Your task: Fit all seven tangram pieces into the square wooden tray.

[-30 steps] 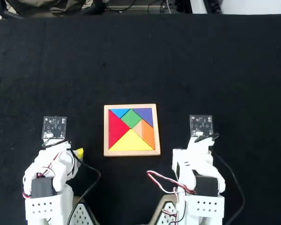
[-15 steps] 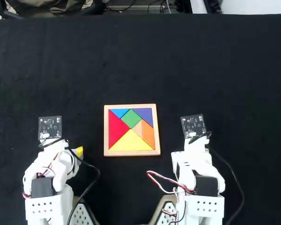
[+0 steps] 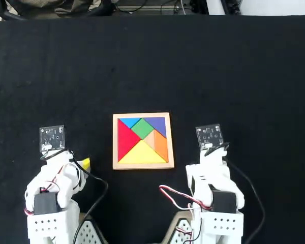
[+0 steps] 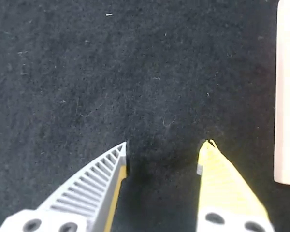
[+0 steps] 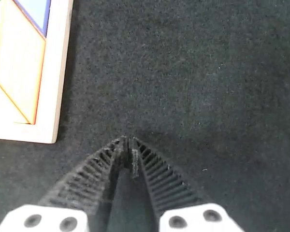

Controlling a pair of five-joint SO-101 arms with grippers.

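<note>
Black cloth table (image 3: 218, 66); cables (image 3: 142, 6) run along the far edge behind it.

Left arm (image 3: 53, 188) sits at the near-left. The left gripper (image 4: 164, 145) is released: the white ribbed finger and the yellow finger are spread, with bare cloth between them and nothing held.

The square wooden tray (image 3: 115, 142) lies flat mid-table, between the two arms. Seven pieces are seated in it:
- red triangle (image 3: 126, 142), left
- blue triangle (image 3: 130, 122), far-left corner
- green square (image 3: 142, 129), far middle
- tan triangle (image 3: 150, 140), centre
- yellow triangle (image 3: 141, 153), along the near edge
- purple triangle (image 3: 157, 125), far-right corner
- orange parallelogram (image 3: 161, 145), right

Right arm (image 3: 213, 188) sits at the near-right. The right gripper (image 5: 128, 141) is clenched, tips touching with nothing between them, over bare cloth near the tray's corner.

The high view gives the full layout. The left wrist view catches the tray's pale rim, and the right wrist view shows its corner with the orange and purple pieces flush inside.
</note>
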